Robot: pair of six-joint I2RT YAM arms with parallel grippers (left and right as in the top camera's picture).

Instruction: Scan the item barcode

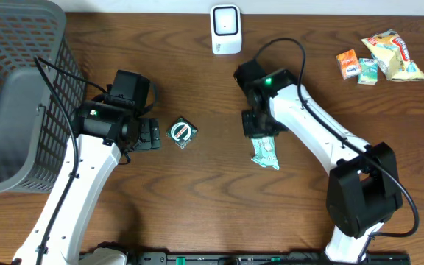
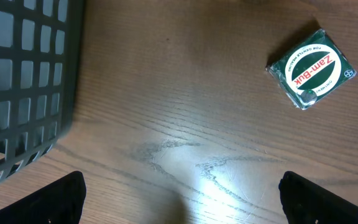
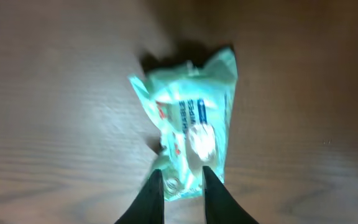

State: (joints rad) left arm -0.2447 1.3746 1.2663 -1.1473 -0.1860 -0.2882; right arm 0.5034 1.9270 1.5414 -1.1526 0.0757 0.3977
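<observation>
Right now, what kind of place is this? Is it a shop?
Probably a pretend shop checkout on a table: a white scanner at the back edge, a grey basket on the left, and small goods, like snacks, a green tin and a packet.

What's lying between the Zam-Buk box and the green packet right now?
Nothing. The overhead view shows only bare wooden table between the Zam-Buk box and the green packet.
</observation>
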